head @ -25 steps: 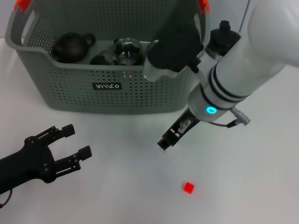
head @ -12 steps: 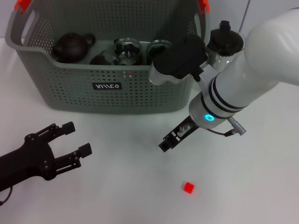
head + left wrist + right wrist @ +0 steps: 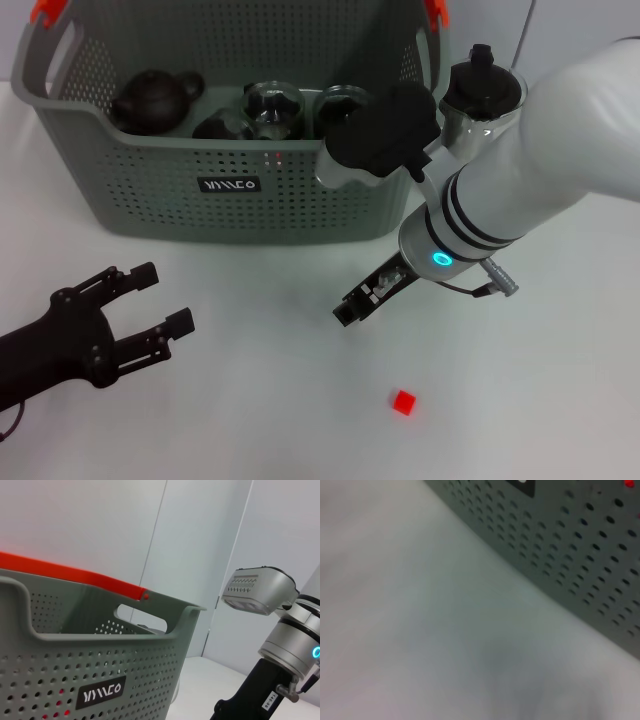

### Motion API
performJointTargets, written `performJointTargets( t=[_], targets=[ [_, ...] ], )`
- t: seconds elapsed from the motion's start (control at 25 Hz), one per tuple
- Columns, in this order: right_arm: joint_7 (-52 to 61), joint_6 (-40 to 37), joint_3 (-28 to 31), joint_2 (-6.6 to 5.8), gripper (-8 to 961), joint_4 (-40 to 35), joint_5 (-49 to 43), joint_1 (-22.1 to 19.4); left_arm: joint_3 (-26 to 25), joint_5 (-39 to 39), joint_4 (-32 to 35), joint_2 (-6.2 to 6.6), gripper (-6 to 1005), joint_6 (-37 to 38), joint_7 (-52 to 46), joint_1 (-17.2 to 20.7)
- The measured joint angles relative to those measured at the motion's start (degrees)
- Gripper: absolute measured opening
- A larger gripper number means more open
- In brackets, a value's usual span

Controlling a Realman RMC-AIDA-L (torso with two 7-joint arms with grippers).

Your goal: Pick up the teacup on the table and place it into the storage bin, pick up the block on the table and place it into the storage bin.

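So block step imo: right gripper [image 3: 352, 307], can't tell if open, needs to drop onto red block [image 3: 402, 402] near tabletop's front edge; left gripper [image 3: 150, 303] idles open at front-left.

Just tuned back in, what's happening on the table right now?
The right gripper hangs low over the table in front of the storage bin, above and apart from the red block, which lies untouched on the table. Glass cups and a dark teapot sit in the bin. The left gripper waits open near the table's left edge, holding nothing.
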Motion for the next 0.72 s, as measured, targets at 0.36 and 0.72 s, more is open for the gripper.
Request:
performJointTargets(
  t=[0.36, 0.72],
  targets=[
    [0.04, 1.35, -1.09, 0.00, 565, 0.13, 0.06, -0.40, -0.79, 0.35, 0.01, -0.07, 843, 0.00, 0.00, 0.16],
    [-0.13, 1.92, -1.15, 0.00, 559, 1.48, 1.01, -0.54, -0.79, 0.41, -0.02, -0.08, 843, 0.01, 0.00, 0.13]
  ],
)
